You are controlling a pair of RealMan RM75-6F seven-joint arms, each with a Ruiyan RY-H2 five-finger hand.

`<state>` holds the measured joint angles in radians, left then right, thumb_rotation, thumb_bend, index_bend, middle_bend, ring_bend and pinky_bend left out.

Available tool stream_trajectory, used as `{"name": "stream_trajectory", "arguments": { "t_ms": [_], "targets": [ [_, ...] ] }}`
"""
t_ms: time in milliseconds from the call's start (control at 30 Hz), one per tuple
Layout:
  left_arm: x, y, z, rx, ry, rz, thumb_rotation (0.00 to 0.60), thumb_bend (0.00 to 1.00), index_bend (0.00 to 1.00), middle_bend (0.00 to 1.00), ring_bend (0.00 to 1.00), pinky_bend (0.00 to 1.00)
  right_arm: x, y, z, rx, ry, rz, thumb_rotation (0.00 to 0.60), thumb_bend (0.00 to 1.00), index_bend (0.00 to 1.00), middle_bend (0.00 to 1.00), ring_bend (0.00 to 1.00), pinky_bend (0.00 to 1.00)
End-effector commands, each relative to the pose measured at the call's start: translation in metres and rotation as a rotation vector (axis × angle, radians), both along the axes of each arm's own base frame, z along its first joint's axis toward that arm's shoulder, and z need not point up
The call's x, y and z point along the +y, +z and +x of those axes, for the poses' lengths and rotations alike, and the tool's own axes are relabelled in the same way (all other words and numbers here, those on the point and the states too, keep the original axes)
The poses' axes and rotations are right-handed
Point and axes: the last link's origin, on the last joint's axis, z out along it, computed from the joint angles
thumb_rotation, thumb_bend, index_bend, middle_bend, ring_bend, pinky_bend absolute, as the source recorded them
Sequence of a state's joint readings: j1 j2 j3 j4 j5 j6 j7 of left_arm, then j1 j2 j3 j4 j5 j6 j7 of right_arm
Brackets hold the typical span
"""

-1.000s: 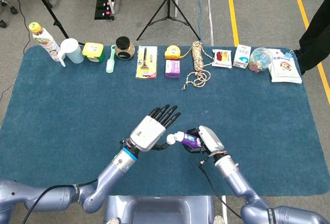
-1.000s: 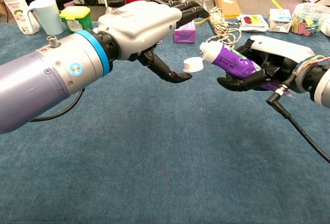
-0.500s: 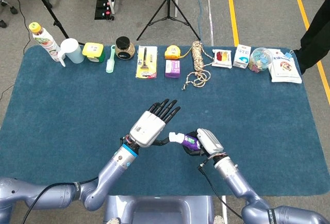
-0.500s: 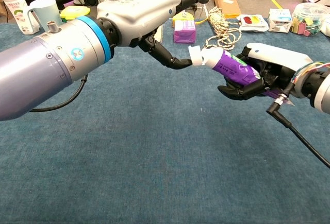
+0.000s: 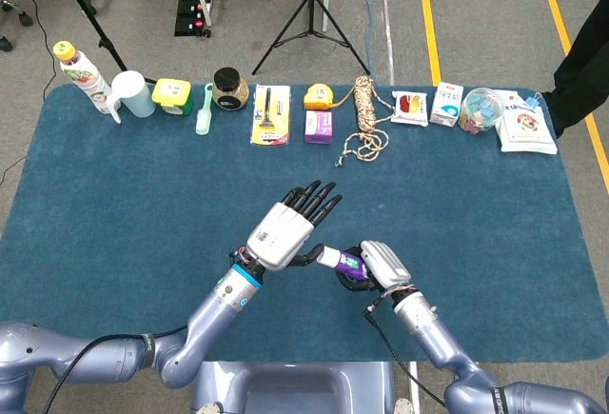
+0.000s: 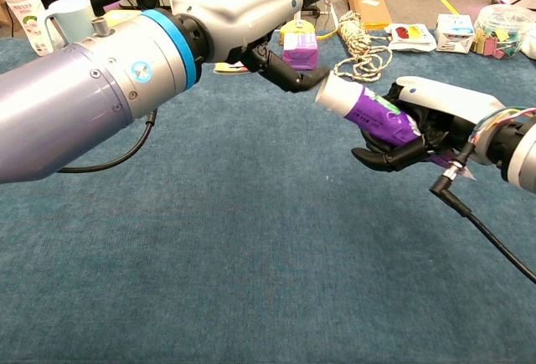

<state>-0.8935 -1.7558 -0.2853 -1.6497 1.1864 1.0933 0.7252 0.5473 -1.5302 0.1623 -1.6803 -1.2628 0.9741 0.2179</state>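
Half of the purple tube (image 6: 368,111) is buried in the right hand (image 6: 423,121), so only its white capped end pokes out toward the left hand (image 6: 251,8); the print on it is too small to read. Right hand has its fingers wrapped around the tube, holding it slanted above the blue table cloth (image 5: 124,205). Left hand grasps nothing, fingers stretched out and apart, thumb tip right at the tube's white end; can't tell if it actually touches. From the chest view the left forearm crosses the upper part of the left side and blocks a chunk of the back row.

Cloth covers the whole table, and behind it there's grey floor with yellow tape lines (image 5: 427,14) and a black tripod (image 5: 310,9).

Well beyond the tube, along the far edge of the cloth: a bottle with a yellow cap (image 5: 80,75), a pale blue cup (image 5: 131,94), a yellow-lidded tub (image 5: 171,93), a dark jar (image 5: 228,88), a yellow card pack (image 5: 269,115), a small purple box (image 5: 319,127), a coil of rope (image 5: 365,114) and some packets (image 5: 447,105). Someone in black (image 5: 585,52) is cut off at the right edge.
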Motion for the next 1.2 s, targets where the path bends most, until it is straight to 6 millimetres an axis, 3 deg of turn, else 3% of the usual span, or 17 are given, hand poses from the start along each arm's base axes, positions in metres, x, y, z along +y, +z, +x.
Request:
{"name": "stream_trajectory", "arguments": {
  "t_ms": [33,300,367,433,533,600,933,1200],
  "targets": [
    [0.001,0.001,0.0,-0.007,0.02,-0.02,0.422,0.22,0.0,0.0,0.0,0.18,0.0,0.0,0.0,-0.006,-0.005,0.003,0.6,0.46,0.8,0.85,0.91,1.0],
    [0.01,0.019,-0.009,-0.067,0.085,-0.075,0.41,0.22,0.0,0.0,0.0,0.18,0.002,0.0,-0.003,-0.08,-0.053,0.044,0.6,0.46,0.8,0.85,0.91,1.0],
    [0.012,0.021,-0.011,-0.095,0.113,-0.115,0.344,0.21,0.0,0.0,0.0,0.18,0.001,0.0,-0.003,-0.1,-0.06,0.054,0.6,0.46,0.8,0.85,0.91,1.0],
    [0.012,0.021,-0.013,-0.131,0.146,-0.172,0.202,0.16,0.0,0.0,0.0,0.17,0.001,0.0,-0.003,-0.111,-0.061,0.06,0.6,0.46,0.8,0.85,0.91,1.0],
    [0.011,0.019,-0.013,-0.188,0.202,-0.305,0.051,0.08,0.0,0.0,0.0,0.07,0.001,-0.001,-0.001,-0.132,-0.065,0.074,0.6,0.46,0.8,0.85,0.91,1.0],
    [0.012,0.018,-0.012,-0.22,0.232,-0.369,0.007,0.03,0.0,0.0,0.0,0.03,0.001,-0.002,0.001,-0.148,-0.07,0.085,0.6,0.46,0.8,0.85,0.91,1.0],
    [0.013,0.009,-0.001,-0.356,0.316,-0.58,0.0,0.0,0.0,0.0,0.0,0.0,-0.001,-0.007,0.008,-0.206,-0.085,0.119,0.6,0.46,0.8,0.85,0.91,1.0],
    [0.013,-0.003,0.009,-0.399,0.326,-0.637,0.0,0.0,0.0,0.0,0.0,0.0,-0.002,-0.008,0.014,-0.23,-0.083,0.121,0.6,0.46,0.8,0.85,0.91,1.0]
  ]
}}
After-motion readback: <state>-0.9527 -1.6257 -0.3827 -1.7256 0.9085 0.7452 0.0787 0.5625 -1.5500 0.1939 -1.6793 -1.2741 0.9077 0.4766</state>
